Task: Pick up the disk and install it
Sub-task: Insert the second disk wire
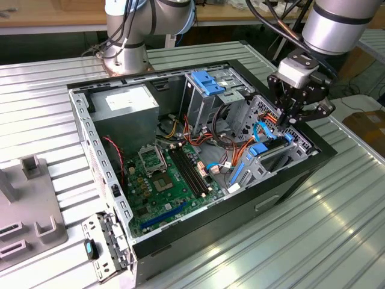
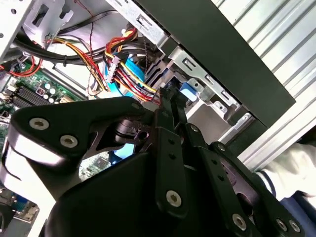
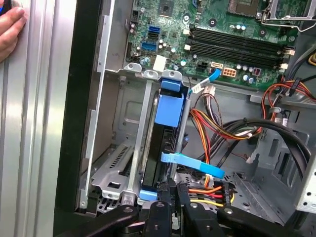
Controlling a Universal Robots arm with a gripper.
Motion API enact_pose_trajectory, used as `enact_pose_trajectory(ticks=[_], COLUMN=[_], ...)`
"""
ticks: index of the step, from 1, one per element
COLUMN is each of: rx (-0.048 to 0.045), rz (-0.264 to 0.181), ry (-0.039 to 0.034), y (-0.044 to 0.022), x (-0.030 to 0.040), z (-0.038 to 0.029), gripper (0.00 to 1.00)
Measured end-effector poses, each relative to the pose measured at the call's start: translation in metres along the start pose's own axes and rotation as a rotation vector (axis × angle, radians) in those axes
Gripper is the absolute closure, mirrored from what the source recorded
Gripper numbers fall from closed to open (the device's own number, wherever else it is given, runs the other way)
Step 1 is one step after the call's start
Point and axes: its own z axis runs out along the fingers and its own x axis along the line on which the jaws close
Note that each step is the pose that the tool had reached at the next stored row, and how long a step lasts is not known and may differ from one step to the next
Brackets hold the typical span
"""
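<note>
We see the gripper low over the front drive bay of the open computer case, its fingers drawn together at the rear edge of the disk (whether they pinch it or merely press, we cannot tell). The disk stands on edge in the bay, blue rails riding the metal guides, seemingly almost seated.

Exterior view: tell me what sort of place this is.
Probably a robotics lab or test bench set up for computer assembly. An open desktop computer case lies on a ribbed metal table, its green motherboard exposed, with the arm's end effector lowered over the drive bay. Wooden workbenches stand behind.
</note>
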Motion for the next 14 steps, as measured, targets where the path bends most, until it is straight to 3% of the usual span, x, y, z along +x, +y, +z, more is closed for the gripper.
enact_pose_trajectory(ticks=[3, 5, 8, 9, 11, 14], rx=[-0.0008, 0.0039, 0.0043, 0.0054, 0.0066, 0.0066], rz=[0.013, 0.018, 0.033, 0.039, 0.043, 0.043], ry=[0.0008, -0.0265, -0.0322, -0.0400, -0.0477, -0.0478], y=[0.0000, 0.0005, 0.0008, 0.0008, 0.0009, 0.0013], x=[0.0002, 0.0028, 0.0041, 0.0045, 0.0050, 0.0050], z=[0.0000, 0.0002, 0.0003, 0.0003, 0.0003, 0.0003], gripper=[0.83, 0.83, 0.83, 0.83, 0.83, 0.83])
